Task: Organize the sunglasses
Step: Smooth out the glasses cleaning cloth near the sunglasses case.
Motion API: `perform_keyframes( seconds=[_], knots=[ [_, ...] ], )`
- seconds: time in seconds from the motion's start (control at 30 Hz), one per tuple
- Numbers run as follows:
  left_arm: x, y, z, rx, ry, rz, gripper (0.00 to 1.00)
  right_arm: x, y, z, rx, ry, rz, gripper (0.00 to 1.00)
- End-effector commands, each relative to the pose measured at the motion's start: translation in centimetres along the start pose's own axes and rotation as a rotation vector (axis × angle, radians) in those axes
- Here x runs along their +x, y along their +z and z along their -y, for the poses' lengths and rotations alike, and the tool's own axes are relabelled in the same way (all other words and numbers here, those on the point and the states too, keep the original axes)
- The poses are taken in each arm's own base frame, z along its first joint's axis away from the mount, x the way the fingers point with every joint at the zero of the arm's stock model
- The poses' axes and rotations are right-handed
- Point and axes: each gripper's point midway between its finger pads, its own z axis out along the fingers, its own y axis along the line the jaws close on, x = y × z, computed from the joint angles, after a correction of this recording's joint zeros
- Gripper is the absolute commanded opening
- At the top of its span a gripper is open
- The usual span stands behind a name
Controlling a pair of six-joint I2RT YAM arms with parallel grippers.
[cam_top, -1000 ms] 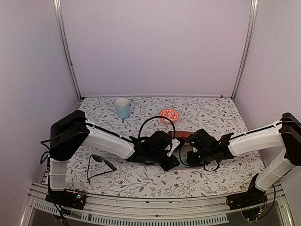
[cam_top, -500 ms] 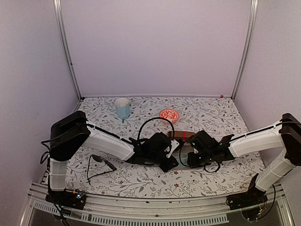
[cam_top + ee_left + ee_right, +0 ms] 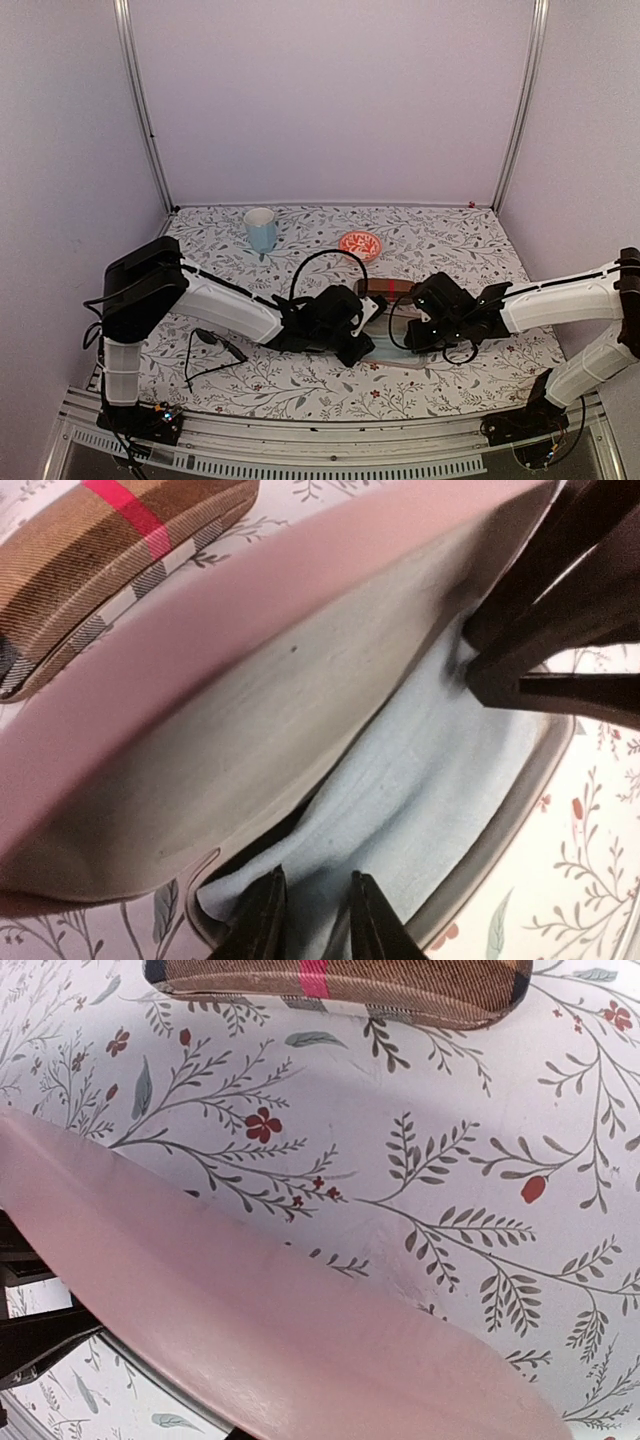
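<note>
left wrist only: open pink oblong case [image 3: 250,710] with its grey-lined lid raised and a light blue cloth [image 3: 420,780] in the base; left claw [image 3: 315,885] just over the cloth, tips a narrow gap apart, nothing between them.
right wrist only: the lid's pink outer face; beyond it, the brown plaid oblong case with a red band [image 3: 330,982] on the floral counter [image 3: 450,1160].
right claw [image 3: 535,665]: at the lid's far edge; cannot tell whether it pinches.
since a second ago: right claw has drawn slightly rightward; the case's pale inside now shows from above.
black sunglasses with thin arms [image 3: 213,345]: on the counter, well left of the left claw, apart from both claws.
</note>
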Motion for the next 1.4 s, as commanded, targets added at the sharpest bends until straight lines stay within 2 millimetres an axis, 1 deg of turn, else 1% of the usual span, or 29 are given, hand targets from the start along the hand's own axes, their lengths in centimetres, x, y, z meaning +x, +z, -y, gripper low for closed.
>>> perform_keyframes(
  seconds=[0.0, 0.1, 0.2, 0.27, 0.37, 0.4, 0.43, 0.57, 0.67, 0.7, 0.8, 0.87, 0.93, 1.1, 1.17, 1.2, 1.27, 1.37],
  knots=[
    [2.2, -0.9, -0.7, -0.041, 0.017, -0.078, 0.24, -0.9, -1.2, -0.6, -0.036, -0.002, 0.026, 0.25],
    [1.0, -1.7, -0.1, -0.017, 0.014, -0.054, 0.24, -1.5, -1.9, -1.5, -0.083, -0.008, 0.047, 0.25],
    [0.3, -2.4, 0.3, 0.006, 0.011, -0.037, 0.24, -1.7, -2.4, -2.1, -0.117, -0.013, 0.053, 0.26],
    [-0.1, -2.8, 0.6, 0.02, 0.01, -0.029, 0.25, -1.8, -2.6, -2.4, -0.137, -0.016, 0.055, 0.26],
    [0.2, -2.8, 0.7, 0.03, 0.006, -0.035, 0.25, -1.8, -2.8, -2.9, -0.168, -0.021, 0.059, 0.26],
    [-1.0, -3.8, 1.1, 0.041, 0.004, -0.003, 0.25, -1.8, -2.8, -3.1, -0.181, -0.023, 0.059, 0.26],
    [-1.2, -4.1, 1.2, 0.049, 0.003, 0.003, 0.25, -1.8, -2.9, -3.3, -0.196, -0.026, 0.06, 0.26],
    [-1.6, -5.4, 1.6, 0.074, -0.006, 0.029, 0.26, -1.8, -3.3, -4.2, -0.252, -0.045, 0.07, 0.28],
    [-1.8, -6.9, 1.5, 0.074, -0.012, 0.051, 0.26, -1.8, -3.9, -5.1, -0.284, -0.074, 0.088, 0.3],
    [-1.6, -7.4, 1.1, 0.059, -0.016, 0.056, 0.26, -1.9, -4.1, -5.5, -0.294, -0.092, 0.097, 0.3],
    [-1.0, -9.3, -0.6, -0.013, -0.034, 0.064, 0.29, -2.2, -4.6, -7.0, -0.318, -0.137, 0.122, 0.32],
    [-0.3, -10.7, -2.1, -0.075, -0.062, 0.064, 0.31, -2.4, -4.7, -8.2, -0.336, -0.165, 0.133, 0.33],
    [0.5, -12.4, -4.1, -0.154, -0.095, 0.056, 0.34, -2.7, -4.6, -9.5, -0.352, -0.195, 0.139, 0.34],
    [3.7, -16.5, -9.0, -0.319, -0.222, 0.0, 0.4, -3.1, -3.1, -12.0, -0.348, -0.257, 0.122, 0.34],
    [5.2, -18.0, -10.3, -0.359, -0.276, -0.027, 0.41, -3.0, -2.6, -13.1, -0.363, -0.276, 0.115, 0.34],
    [5.9, -18.9, -10.8, -0.374, -0.304, -0.04, 0.41, -3.2, -2.5, -13.7, -0.377, -0.28, 0.117, 0.34],
    [7.2, -20.1, -11.1, -0.392, -0.349, -0.068, 0.42, -3.1, -2.1, -14.7, -0.403, -0.293, 0.112, 0.34],
    [9.2, -21.0, -10.9, -0.39, -0.414, -0.122, 0.44, -3.0, -1.5, -15.6, -0.424, -0.304, 0.105, 0.34]
  ],
)
